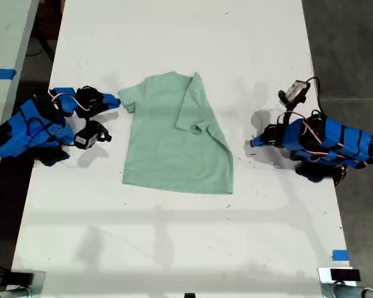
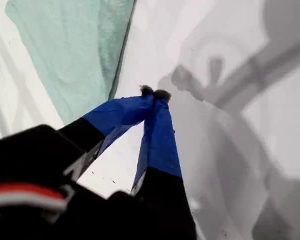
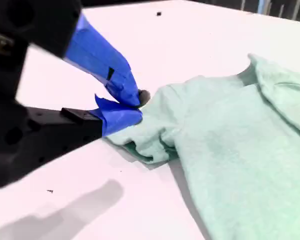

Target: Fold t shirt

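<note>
In the exterior view, the t shirt (image 1: 174, 139) lies flat near the middle of the white table (image 1: 174, 37), with the sleeve side toward the exterior view's right folded over onto the body, so a diagonal edge runs down that side. My second gripper (image 1: 114, 100) is at the exterior view's left, its blue tips at the edge of the shirt's other sleeve. My first gripper (image 1: 253, 142) sits at the exterior view's right, low over the bare table and apart from the shirt's folded edge. A strip of blue tape (image 1: 340, 255) is stuck near the table's edge at the exterior view's lower right.

In the first wrist view, my first gripper (image 2: 155, 93) has its two blue fingers (image 2: 160, 140) brought together at the tips, with nothing between them. It hangs over the white table (image 2: 270, 150), and the t shirt (image 2: 70, 50) lies off to one side, not touched by the tips.

In the second wrist view, my second gripper (image 3: 135, 102) is narrowed down on the sleeve edge of the t shirt (image 3: 240, 145). The cloth bunches into a small fold just at the blue fingertips (image 3: 120, 116), with both of them shut together. The rest of the shirt lies flat on the table (image 3: 190, 35).
</note>
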Controlling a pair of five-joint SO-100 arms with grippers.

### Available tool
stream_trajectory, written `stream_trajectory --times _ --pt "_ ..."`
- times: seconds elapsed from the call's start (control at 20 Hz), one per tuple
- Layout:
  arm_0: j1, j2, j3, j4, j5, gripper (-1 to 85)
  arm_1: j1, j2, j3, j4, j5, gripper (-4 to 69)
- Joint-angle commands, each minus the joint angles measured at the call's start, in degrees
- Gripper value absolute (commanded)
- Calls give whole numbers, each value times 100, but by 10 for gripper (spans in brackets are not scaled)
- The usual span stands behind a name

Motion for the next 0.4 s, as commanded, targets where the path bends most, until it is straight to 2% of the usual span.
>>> stream_trajectory --times 0.0,0.35 --pt "448 35 176 -185 246 -3 18 62 290 0 70 -17" --pt "545 35 202 -290 264 -3 97 62 308 -9 35 -16"
